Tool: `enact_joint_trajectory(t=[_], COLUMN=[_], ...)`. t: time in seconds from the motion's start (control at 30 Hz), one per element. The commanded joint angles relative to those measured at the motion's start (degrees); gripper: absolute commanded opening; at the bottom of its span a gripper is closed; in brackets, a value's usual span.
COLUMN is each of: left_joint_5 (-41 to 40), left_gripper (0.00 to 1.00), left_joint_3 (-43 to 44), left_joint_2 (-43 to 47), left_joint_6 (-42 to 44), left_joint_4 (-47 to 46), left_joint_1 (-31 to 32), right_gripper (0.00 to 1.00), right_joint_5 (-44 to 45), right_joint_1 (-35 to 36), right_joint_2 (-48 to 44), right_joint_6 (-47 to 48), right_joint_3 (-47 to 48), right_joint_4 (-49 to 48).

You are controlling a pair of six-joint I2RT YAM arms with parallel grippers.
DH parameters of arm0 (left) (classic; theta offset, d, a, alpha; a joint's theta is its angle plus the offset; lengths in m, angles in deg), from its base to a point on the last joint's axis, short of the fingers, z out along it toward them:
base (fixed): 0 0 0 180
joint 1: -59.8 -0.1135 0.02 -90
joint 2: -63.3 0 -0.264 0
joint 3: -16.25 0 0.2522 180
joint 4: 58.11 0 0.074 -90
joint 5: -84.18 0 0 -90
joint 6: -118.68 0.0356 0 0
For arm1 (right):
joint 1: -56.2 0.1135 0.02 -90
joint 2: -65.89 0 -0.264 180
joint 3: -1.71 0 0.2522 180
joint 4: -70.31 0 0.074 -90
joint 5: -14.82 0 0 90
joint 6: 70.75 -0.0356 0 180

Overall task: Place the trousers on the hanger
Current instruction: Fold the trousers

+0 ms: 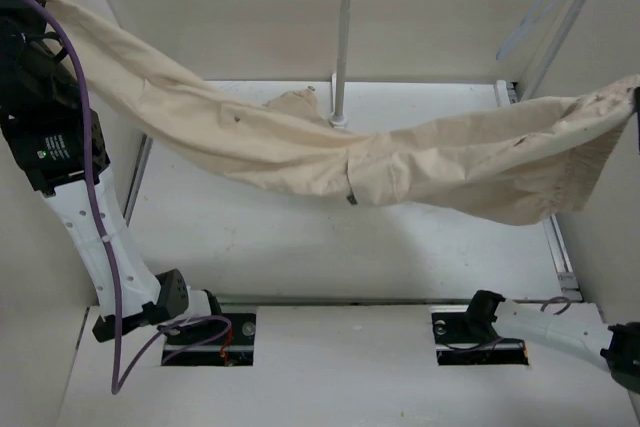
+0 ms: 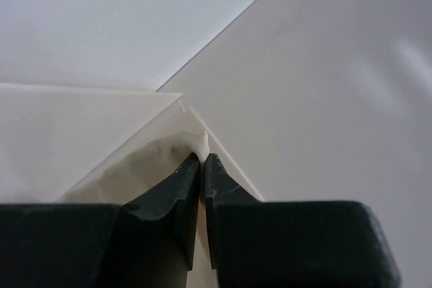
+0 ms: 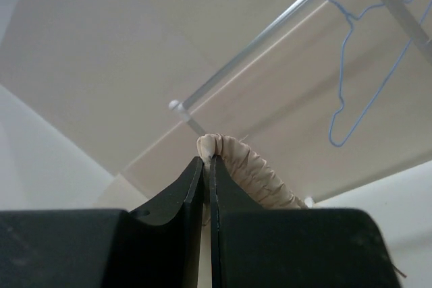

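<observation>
The beige trousers [image 1: 330,152] hang stretched in a sagging band above the table, from the upper left to the right edge. My left gripper [image 2: 202,156] is shut on a small fold of the cloth [image 2: 203,141] at the upper-left end. My right gripper [image 3: 208,160] is shut on the gathered waistband [image 3: 253,166] at the right end. The thin pale blue hanger [image 1: 535,12] hangs at the top right from the rack's rail [image 3: 270,38]. In the right wrist view the hanger [image 3: 341,99] is up and to the right of the fingers, apart from the cloth.
A white upright rack pole [image 1: 343,27] stands at the back middle, just behind the trousers' sagging middle. A slanted pole [image 1: 565,22] runs by the hanger. Pale walls close in the white table [image 1: 300,247] on the left, back and right.
</observation>
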Motion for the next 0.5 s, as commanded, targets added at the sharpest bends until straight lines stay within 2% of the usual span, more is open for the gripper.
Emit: enact_joint_trajectory(t=[0.0,0.17,0.3,0.47], left_joint_5=[-0.6,4.4,9.3,13.3], left_gripper=[0.06,0.06,0.06,0.06], left_joint_3=[-2.3,-16.4,-21.2,-21.0], left_joint_2=[-2.5,-5.6,-13.2,-22.7], left_joint_6=[-0.1,-0.5,-0.5,-0.5], left_joint_4=[1.8,-1.6,-1.6,1.3], left_joint_1=[-0.1,1.8,3.5,4.5], right_gripper=[0.04,0.05,0.06,0.06], right_joint_5=[6.1,12.6,13.9,9.5], right_joint_1=[7.8,12.9,9.2,0.2], right_joint_2=[5.5,9.3,9.7,9.6], right_joint_6=[5.4,16.3,19.6,14.7], right_joint_3=[-1.4,-6.8,-11.8,-17.9], right_joint_4=[0.0,-10.8,-15.8,-15.1])
